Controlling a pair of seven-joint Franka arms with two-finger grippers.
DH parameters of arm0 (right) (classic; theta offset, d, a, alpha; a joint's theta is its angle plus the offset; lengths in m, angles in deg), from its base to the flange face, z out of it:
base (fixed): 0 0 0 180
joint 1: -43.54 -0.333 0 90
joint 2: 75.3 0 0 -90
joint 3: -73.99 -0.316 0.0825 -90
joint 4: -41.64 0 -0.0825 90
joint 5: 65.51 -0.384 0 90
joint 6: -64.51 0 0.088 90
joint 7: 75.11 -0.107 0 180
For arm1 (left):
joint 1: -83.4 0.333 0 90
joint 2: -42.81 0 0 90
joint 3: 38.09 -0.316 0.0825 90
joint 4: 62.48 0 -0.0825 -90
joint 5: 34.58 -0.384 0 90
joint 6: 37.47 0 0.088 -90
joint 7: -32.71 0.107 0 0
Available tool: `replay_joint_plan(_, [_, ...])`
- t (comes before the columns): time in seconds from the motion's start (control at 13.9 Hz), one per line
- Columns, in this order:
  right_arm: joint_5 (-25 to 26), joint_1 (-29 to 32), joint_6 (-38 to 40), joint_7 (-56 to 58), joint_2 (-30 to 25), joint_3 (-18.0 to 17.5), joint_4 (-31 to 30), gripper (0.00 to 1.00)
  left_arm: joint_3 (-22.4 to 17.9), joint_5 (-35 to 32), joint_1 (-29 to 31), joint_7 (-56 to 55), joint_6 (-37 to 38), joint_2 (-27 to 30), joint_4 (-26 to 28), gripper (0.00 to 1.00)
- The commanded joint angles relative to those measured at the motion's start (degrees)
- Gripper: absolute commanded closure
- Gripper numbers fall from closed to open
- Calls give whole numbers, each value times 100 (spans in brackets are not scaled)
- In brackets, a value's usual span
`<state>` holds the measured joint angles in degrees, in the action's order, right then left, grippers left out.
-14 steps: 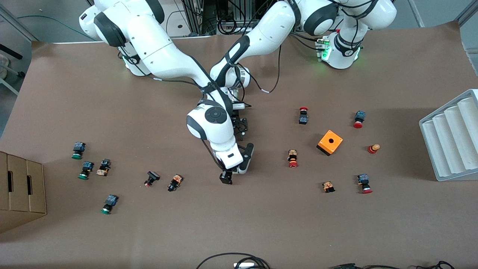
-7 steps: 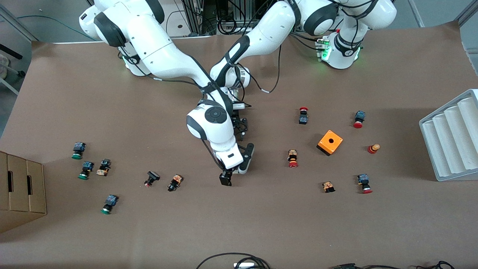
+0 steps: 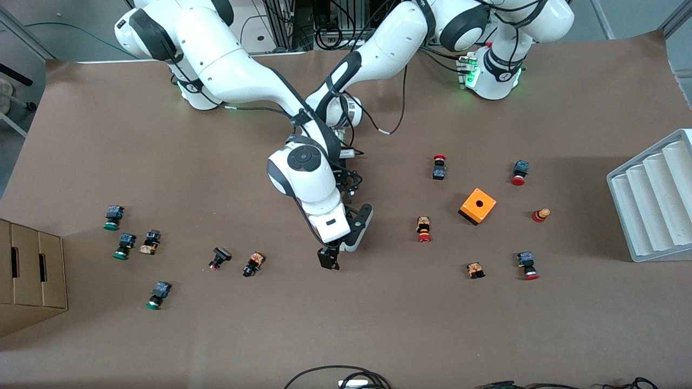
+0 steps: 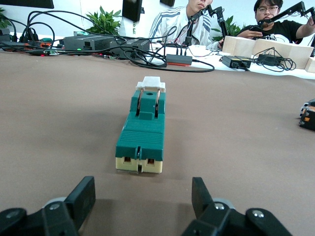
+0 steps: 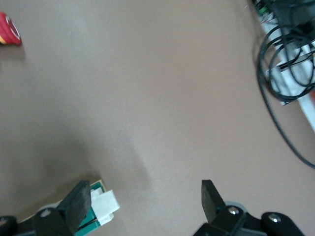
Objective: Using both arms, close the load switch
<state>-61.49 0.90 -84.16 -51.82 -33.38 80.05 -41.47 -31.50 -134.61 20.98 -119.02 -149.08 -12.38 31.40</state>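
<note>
The load switch [image 4: 142, 128], a narrow dark-green block, lies flat on the brown table, its white lever tab [image 4: 150, 84] at the end away from my left gripper. My left gripper [image 4: 142, 196] sits low just short of the switch's cream end, open, with nothing between its fingers. My right gripper [image 5: 142, 201] hangs open over the tab end, its fingers well above the lever tab [image 5: 104, 205]. In the front view the right arm's hand [image 3: 328, 258] covers the switch, and the left gripper [image 3: 346, 181] is partly under that arm.
Push buttons lie scattered toward both ends of the table, the nearest [image 3: 253, 263] beside the right hand. An orange box [image 3: 478, 206] with a hole, a white ribbed rack [image 3: 654, 200] and a cardboard box [image 3: 32, 275] stand farther off. Cables [image 3: 346, 378] lie at the front edge.
The right arm's shoulder and elbow links have swung a little, and its hand has risen over the same spot. The left arm has not moved.
</note>
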Motion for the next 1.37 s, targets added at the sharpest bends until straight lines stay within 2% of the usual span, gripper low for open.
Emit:
replay_joint_plan(0.0, [-138, 80, 304, 44, -306, -17, -47, 0, -44, -52, -78, -156, 104, -27, 7, 12])
replay_joint_plan(0.36, [-251, 370, 690, 26, -667, -17, -55, 0, -44, -52, -104, -156, 104, -27, 16, 12])
replay_joint_plan(0.58, [-1067, 511, 954, 17, -860, 79, -73, 0, -44, -52, -104, -156, 113, -27, 16, 12])
replay_joint_plan(0.72, [-1402, 555, 1042, 26, -948, 246, -73, 0, -44, -52, -104, -156, 113, -44, 16, 12])
replay_joint_plan(1.08, [-1456, 932, 1639, 17, -1264, 246, -73, 0, -44, -236, -104, -129, 104, -106, 16, 12])
replay_joint_plan(1.3, [-1456, 1108, 1736, 17, -1317, 246, -73, 0, -44, -263, -104, -129, 104, -106, 59, 12])
